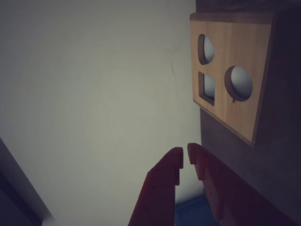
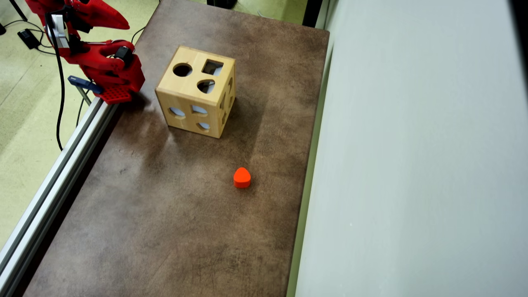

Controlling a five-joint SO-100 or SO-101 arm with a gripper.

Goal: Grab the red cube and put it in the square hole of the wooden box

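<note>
In the wrist view the hand (image 1: 185, 157) shows two red fingers (image 1: 164, 181) rising from the bottom edge, their tips nearly together with only a thin slit between them and nothing held there. Behind the tips lies a pale wall, and to the right the wooden box (image 1: 244, 108) shows a face with three cutouts.

In the overhead view the red arm (image 2: 99, 62) sits folded at the far left corner of the tabletop (image 2: 165, 214), clamped at the metal rail (image 2: 62, 169) that runs along the left edge. The hand's pointed tips (image 2: 119, 22) lie above the base, outside the tabletop's edge.

The wooden box stands just beside the arm's base, near the far end of the tabletop and turned slightly askew. The square hole (image 2: 212, 67) is in its top face, at the far right corner of that face, beside a round hole (image 2: 182, 69) and a rounded teardrop hole (image 2: 206, 86).

No red cube can be seen on the tabletop. An orange-red rounded block (image 2: 242, 177) lies well apart from the box, toward the right edge.
</note>
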